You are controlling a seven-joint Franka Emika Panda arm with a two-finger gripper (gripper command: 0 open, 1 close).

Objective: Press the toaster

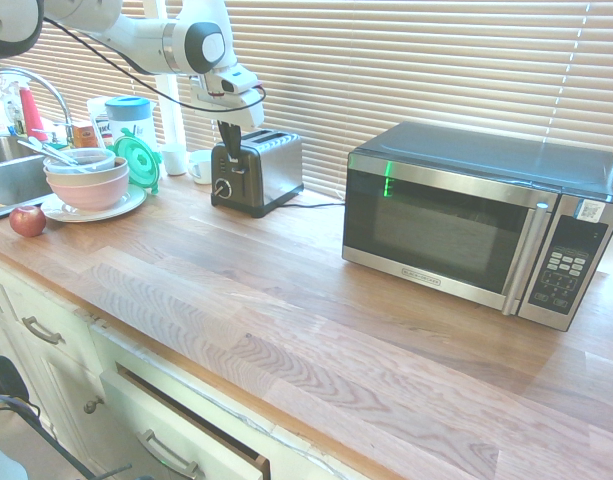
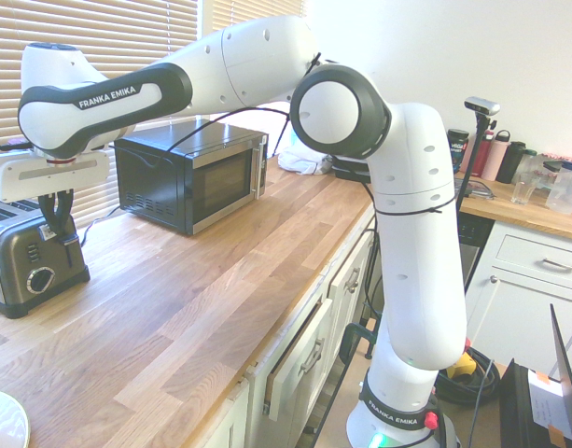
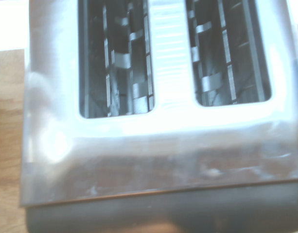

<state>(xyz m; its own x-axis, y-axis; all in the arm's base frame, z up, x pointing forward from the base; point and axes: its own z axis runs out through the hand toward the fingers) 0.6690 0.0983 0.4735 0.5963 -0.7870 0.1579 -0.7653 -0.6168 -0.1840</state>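
Observation:
The toaster (image 1: 274, 165) stands at the back of the wooden counter, with brushed steel sides, a black end and a round knob (image 1: 223, 187) facing the front. My gripper (image 1: 229, 148) points straight down over that black end, just above the knob, and its fingers look pressed together. In the second exterior view the gripper (image 2: 58, 222) hangs against the toaster's (image 2: 15, 266) knob end. I cannot tell whether the fingertips touch the lever. The wrist view looks down into the toaster's (image 3: 163, 145) two empty slots.
A large steel-and-black microwave (image 1: 456, 230) stands to the right of the toaster. To the left are stacked bowls (image 1: 86, 180) on a plate, a red apple (image 1: 27, 220), a green lid (image 1: 141, 160), a white cup (image 1: 199, 166) and the sink (image 1: 6, 170).

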